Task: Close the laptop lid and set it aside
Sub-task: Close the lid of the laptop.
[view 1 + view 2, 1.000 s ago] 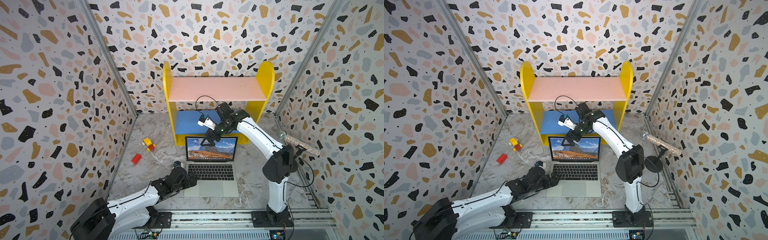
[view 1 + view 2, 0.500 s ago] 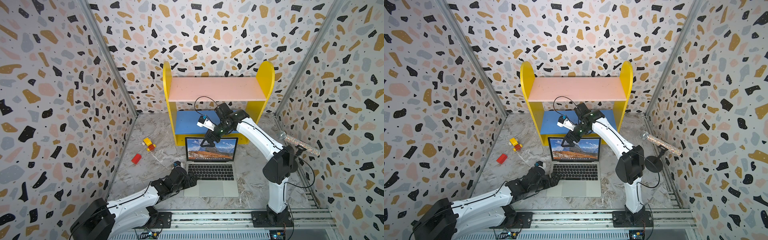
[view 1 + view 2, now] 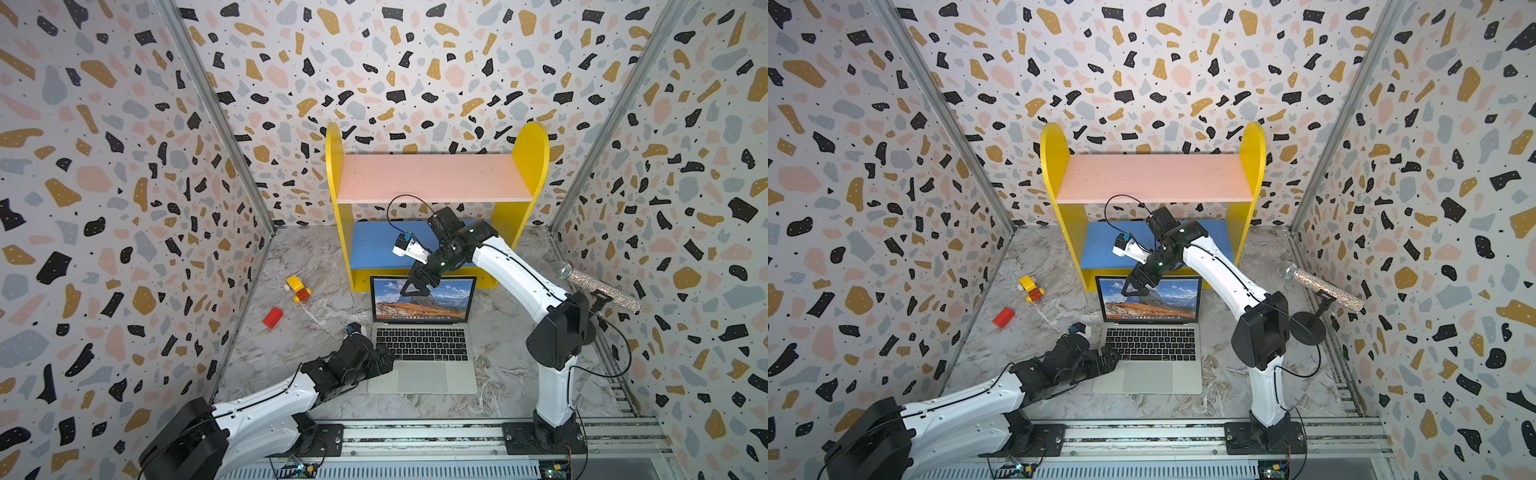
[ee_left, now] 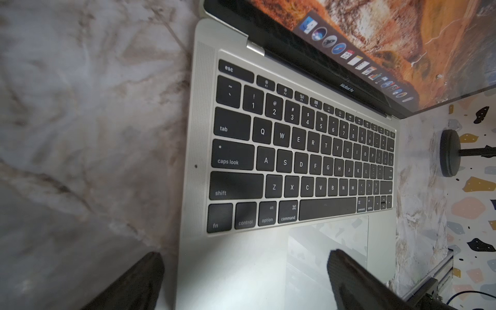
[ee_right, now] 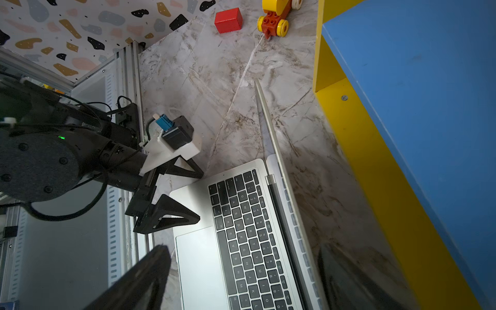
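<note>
Shelf (image 3: 432, 178) stands just behind the open lid (image 3: 424, 299). The right gripper (image 3: 417, 290) has its fingers wide astride the lid's top edge. The left gripper (image 5: 199, 196) is spread empty at the left edge of the laptop (image 3: 422, 374). Contact is unclear.

Silver laptop (image 3: 422, 376), black keys (image 3: 422, 344); yellow shelf (image 3: 530, 149); terrazzo-speckled walls (image 3: 104, 187).

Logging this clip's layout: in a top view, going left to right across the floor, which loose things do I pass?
In order: red block → toy car → laptop → microphone.

"MacBook Pro" on lid (image 4: 347, 88), "esc", "shift" on keyboard (image 4: 298, 150)
</note>
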`<state>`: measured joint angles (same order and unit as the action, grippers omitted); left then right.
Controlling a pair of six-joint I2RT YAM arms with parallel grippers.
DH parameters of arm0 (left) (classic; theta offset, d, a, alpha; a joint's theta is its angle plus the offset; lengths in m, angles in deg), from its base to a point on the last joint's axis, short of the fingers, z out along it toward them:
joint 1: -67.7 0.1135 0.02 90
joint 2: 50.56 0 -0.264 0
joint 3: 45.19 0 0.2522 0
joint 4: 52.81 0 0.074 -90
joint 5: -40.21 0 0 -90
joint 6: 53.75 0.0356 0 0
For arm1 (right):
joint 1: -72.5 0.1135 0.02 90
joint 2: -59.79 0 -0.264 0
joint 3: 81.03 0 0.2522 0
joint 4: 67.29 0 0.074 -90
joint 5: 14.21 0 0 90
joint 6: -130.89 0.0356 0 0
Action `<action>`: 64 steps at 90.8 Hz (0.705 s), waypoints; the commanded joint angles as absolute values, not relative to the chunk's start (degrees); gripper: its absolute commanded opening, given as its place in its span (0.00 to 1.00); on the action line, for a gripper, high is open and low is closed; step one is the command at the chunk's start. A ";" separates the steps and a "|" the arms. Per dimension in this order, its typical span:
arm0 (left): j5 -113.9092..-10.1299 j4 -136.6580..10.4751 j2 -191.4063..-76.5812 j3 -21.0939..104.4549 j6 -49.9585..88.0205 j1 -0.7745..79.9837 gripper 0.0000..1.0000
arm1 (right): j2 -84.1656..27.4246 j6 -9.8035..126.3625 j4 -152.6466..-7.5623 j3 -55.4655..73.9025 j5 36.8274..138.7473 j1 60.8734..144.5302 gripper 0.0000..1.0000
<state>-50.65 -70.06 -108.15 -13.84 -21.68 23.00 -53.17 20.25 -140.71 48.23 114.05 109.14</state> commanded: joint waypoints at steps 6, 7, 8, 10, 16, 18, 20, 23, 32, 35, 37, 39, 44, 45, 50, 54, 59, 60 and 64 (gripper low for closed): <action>-50.07 -75.08 -107.74 -15.72 -22.57 22.79 1.00 | -49.13 19.98 -145.22 47.10 116.67 111.07 0.91; -50.06 -75.09 -107.76 -15.75 -22.60 22.79 1.00 | -49.11 19.98 -145.22 47.00 116.71 111.12 0.91; -50.06 -75.05 -107.73 -15.76 -22.62 22.79 0.99 | -49.11 19.98 -145.17 46.99 116.73 111.15 0.91; -50.05 -75.04 -107.70 -15.78 -22.63 22.79 1.00 | -49.06 19.98 -145.20 46.86 116.67 111.17 0.91; -50.05 -75.03 -107.74 -15.76 -22.64 22.81 1.00 | -49.02 19.98 -145.20 46.73 116.57 111.33 0.91; -50.05 -75.08 -107.71 -15.71 -22.64 22.80 1.00 | -49.01 19.98 -145.21 46.72 116.57 111.34 0.91; -50.05 -75.09 -107.72 -15.81 -22.64 22.79 1.00 | -49.01 19.98 -145.17 46.66 116.50 111.41 0.91; -50.05 -75.02 -107.74 -15.77 -22.64 22.79 1.00 | -48.97 19.98 -145.25 46.65 116.48 111.43 0.91; -49.98 -75.19 -107.61 -15.78 -22.64 22.79 1.00 | -48.76 19.99 -145.22 46.59 116.42 111.57 0.90; -49.97 -75.22 -107.58 -15.81 -22.64 22.79 1.00 | -48.64 19.97 -145.22 46.53 116.33 111.61 0.90; -49.97 -75.24 -107.53 -15.83 -22.70 22.79 1.00 | -48.55 19.97 -145.22 46.50 116.31 111.68 0.90; -49.97 -75.24 -107.57 -15.86 -22.72 22.79 1.00 | -48.46 19.91 -145.22 46.40 116.37 111.69 0.90; -49.97 -75.27 -107.48 -15.85 -22.72 22.79 1.00 | -48.32 19.89 -145.18 46.10 116.29 111.82 0.90; -49.97 -75.27 -107.50 -15.81 -22.72 22.79 1.00 | -48.27 19.89 -145.16 46.06 116.26 111.85 0.90; -49.97 -75.23 -107.52 -15.84 -22.72 22.79 1.00 | -48.10 19.89 -145.13 45.69 116.22 112.15 0.90; -49.97 -75.23 -107.52 -15.83 -22.72 22.79 1.00 | -47.97 19.85 -145.17 45.38 116.13 112.36 0.90; -49.97 -75.25 -107.53 -15.81 -22.79 22.84 1.00 | -47.80 19.89 -145.05 44.92 116.00 112.68 0.90; -50.01 -75.26 -107.52 -15.80 -22.80 22.81 1.00 | -47.79 19.89 -145.05 44.81 115.98 112.72 0.90; -49.97 -75.35 -107.52 -15.78 -22.81 22.79 1.00 | -47.74 19.89 -145.04 44.51 115.77 112.89 0.89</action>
<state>-50.57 -70.80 -107.40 -14.04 -21.90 22.97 -50.97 20.12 -140.76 45.56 113.22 110.63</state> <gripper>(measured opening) 0.997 0.898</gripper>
